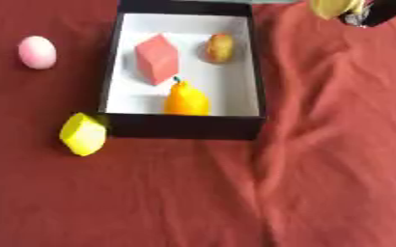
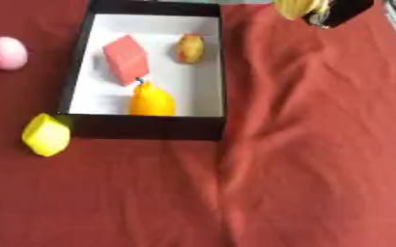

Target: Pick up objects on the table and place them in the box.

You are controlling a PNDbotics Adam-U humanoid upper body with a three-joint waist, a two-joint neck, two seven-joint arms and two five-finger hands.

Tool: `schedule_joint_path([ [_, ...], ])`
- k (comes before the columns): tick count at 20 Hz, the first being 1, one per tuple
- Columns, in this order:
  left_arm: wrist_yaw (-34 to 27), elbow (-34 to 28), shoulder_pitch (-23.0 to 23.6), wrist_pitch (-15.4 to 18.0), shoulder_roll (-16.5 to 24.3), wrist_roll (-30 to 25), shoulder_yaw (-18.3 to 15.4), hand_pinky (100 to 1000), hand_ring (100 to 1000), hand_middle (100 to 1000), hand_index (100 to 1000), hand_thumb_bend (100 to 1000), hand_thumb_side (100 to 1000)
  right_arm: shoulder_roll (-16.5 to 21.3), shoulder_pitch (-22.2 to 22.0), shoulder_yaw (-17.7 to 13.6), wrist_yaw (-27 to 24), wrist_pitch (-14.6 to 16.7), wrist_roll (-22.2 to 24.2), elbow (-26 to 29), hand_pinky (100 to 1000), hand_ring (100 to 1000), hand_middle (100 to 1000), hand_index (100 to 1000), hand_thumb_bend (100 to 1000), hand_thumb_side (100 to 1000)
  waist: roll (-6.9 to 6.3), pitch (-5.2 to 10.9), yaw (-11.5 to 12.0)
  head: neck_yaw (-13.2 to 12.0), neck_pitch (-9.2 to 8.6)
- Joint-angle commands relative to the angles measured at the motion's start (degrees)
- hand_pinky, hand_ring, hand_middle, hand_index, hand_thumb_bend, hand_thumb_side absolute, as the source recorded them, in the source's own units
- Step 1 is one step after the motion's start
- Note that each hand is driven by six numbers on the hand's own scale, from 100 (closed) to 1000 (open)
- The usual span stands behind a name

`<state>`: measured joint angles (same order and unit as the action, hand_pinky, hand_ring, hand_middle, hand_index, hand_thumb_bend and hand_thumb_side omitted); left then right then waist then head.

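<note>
**A:** Where is the robot hand?

**B:** The right robot hand (image 2: 341, 10) enters at the upper right corner, a dark shape cut off by the frame edge. A yellowish object (image 2: 296, 7) sits against its left side. Whether the fingers curl round it cannot be told; the area is blurred.

**A:** And the box?

**B:** The black box (image 1: 184, 126) with a white floor lies just left of and below the robot hand, on the worktop (image 1: 336, 159) draped in a creased red cloth. Three things rest inside. A small brownish-yellow fruit (image 1: 220, 48) is nearest the robot hand, by the box's right wall. A pink block (image 1: 157, 59) lies further left, tilted. An orange pear-shaped fruit (image 1: 186, 99) with a dark green stem stands against the near wall, farther from the robot hand than the small fruit.

**A:** What lies outside?

**B:** A yellow block (image 1: 83, 133) touches the box's near left corner, well apart from the robot hand. A pale pink egg-shaped object (image 1: 36, 52) lies on the cloth beyond the box's left wall, the farthest thing from the robot hand.
</note>
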<state>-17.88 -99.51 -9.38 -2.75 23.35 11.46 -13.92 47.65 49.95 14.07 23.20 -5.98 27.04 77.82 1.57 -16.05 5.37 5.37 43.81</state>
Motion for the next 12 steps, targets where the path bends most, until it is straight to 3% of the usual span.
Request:
schedule_joint_path([
  [1, 0.09, -1.10, 0.08, 0.18, 2.39, 0.26, -0.50, 650, 830, 854, 782, 251, 907, 2.07, 1.06, 1.85, -1.93, -2.41, 0.78, 8.73, 865, 656, 537, 607, 252, 100, -0.08, 1.81, -0.19, -0.48, 0.30],
  [3, 0.00, -1.24, 0.20, 0.26, 2.55, 0.46, -0.54, 650, 830, 855, 781, 252, 902, 0.16, 2.13, 3.64, -2.34, -3.86, 1.88, 11.82, 867, 654, 538, 608, 250, 100, -0.07, 2.43, -0.42, -0.64, 0.30],
  [4, -0.07, -1.32, 0.18, 0.28, 2.62, 0.52, -0.50, 649, 830, 855, 781, 253, 901, -1.17, 2.99, 4.67, -2.32, -4.46, 2.52, 12.88, 867, 652, 538, 609, 354, 100, -0.07, 2.77, -0.51, -0.58, 0.30],
  [5, -0.15, -1.41, 0.17, 0.29, 2.68, 0.54, -0.43, 649, 830, 855, 781, 254, 898, -2.52, 3.89, 5.67, -2.25, -4.93, 3.16, 13.65, 865, 649, 540, 610, 245, 100, -0.05, 3.10, -0.57, -0.47, 0.30],
  [12, -0.33, -1.70, 0.47, 0.30, 3.04, 0.61, -0.27, 649, 831, 855, 781, 256, 891, -12.75, 9.36, 11.29, -0.79, -5.93, 6.44, 13.97, 845, 641, 537, 611, 238, 100, 0.17, 4.52, -0.62, 0.36, 0.30],
])
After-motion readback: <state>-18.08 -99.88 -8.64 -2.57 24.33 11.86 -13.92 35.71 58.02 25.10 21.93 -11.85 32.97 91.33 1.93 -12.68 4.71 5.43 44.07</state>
